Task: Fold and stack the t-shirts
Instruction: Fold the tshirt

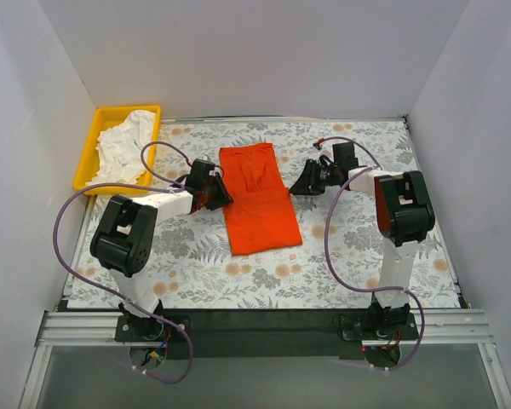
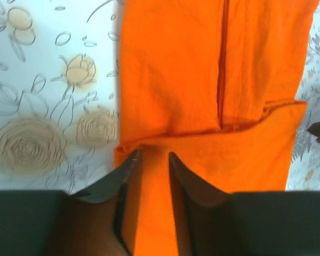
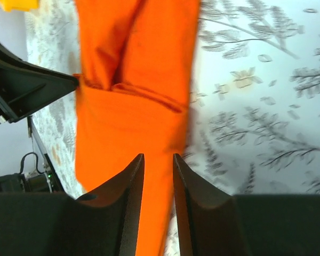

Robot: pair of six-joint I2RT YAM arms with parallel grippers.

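Top external view: the orange-red t-shirt lies flat at the centre of the tabletop as a long narrow panel with the sleeves turned in, so the lengthwise folds are judged complete. A first crosswise fold is made. The white t-shirt sits crumpled in the yellow tray at the far left corner, unfolded and well apart from the orange-red one, so no stack exists. The left gripper meets the left edge of the orange-red t-shirt at about mid-length. The right gripper is at the opposite edge, but contact cannot be confirmed from this view. Left wrist view: the left gripper has its jaws set to a narrow gap at the shirt's edge, and orange fabric fills that gap. This is not yet a grip on the orange-red t-shirt. A folded-over flap crosses the panel just ahead of the fingertips. Right wrist view: the right gripper shows the same narrow gap filled with orange, also not yet a grip, at the edge of the orange-red t-shirt. The picture is slightly blurred. Work left, as judged: finish folding the orange-red t-shirt, then fold the white t-shirt and stack the two.
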